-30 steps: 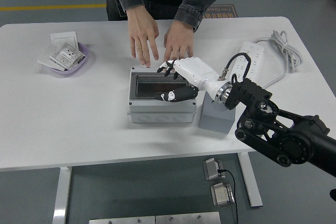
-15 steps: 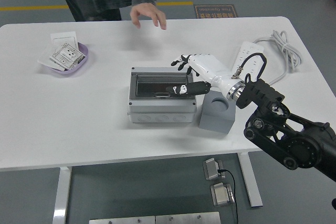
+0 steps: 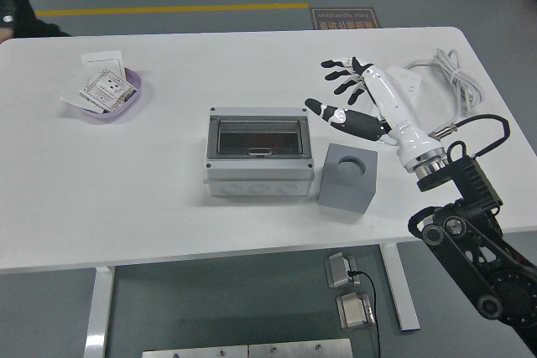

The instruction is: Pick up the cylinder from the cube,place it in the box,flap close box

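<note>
The white-and-black right hand [image 3: 357, 98] is held right of centre, fingers spread wide, holding nothing. The grey rectangular box with its dark transparent flap [image 3: 258, 151] is seen shut at centre, beside the grey cube with a round hole [image 3: 349, 177].

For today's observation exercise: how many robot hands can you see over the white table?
1. The white robot hand with black fingertips hovers open over the table's right side, beyond the grey cube. The left hand is out of view.

A grey rectangular plastic box [image 3: 259, 153] with a closed clear flap sits mid-table. Just right of it stands a grey cube [image 3: 349, 177]. Behind the cube hovers the white-and-black right hand [image 3: 362, 101]. A white power strip [image 3: 417, 83] lies far right; a purple bowl [image 3: 107, 94] far left.
</note>
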Robot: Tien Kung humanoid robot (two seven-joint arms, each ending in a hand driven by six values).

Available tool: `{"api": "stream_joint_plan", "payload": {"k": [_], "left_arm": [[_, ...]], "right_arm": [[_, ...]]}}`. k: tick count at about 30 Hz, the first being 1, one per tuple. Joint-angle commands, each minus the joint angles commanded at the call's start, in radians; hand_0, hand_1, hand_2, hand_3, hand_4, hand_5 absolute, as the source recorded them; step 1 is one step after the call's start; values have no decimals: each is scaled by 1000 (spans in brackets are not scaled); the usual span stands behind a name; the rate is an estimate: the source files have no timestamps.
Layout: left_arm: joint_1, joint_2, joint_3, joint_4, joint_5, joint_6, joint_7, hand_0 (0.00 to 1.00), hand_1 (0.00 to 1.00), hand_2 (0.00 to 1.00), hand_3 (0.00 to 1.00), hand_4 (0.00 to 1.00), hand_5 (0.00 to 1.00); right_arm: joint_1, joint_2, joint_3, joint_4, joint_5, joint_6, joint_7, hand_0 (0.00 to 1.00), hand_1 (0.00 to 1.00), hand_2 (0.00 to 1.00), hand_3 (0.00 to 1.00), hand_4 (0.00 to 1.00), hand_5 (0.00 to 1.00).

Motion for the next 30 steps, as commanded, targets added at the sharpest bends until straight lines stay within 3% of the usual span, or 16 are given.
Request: {"api": "stream_joint_plan", "payload": {"k": [4, 8, 14, 19, 30], "left_arm": [[0, 5, 2, 0, -2, -1, -3, 650, 698, 676, 714, 787, 518], [0, 13, 8, 0, -10, 0, -6, 650, 698, 676, 714, 787, 518], [0, 16, 12, 0, -17, 0, -8, 649, 698, 676, 713, 788, 520], [2, 10, 16, 0, -25, 0, -8, 651, 698, 676, 714, 788, 520], [3, 4, 16, 0, -28, -1, -9, 652, 698, 676, 714, 787, 520]], "right_arm": [[-88, 14, 108, 5, 111, -11, 54, 342, 484, 645, 734, 951, 697], [-131, 12, 198, 27, 230, 0, 94, 342, 484, 645, 734, 951, 697], [-135, 13, 220, 67, 454, 48, 154, 352, 458, 633, 715, 954, 707], [-122, 20, 240, 74, 587, 45, 148, 355, 467, 634, 716, 955, 716], [-118, 18, 252, 46, 621, 35, 130, 367, 473, 636, 721, 959, 736]]}}
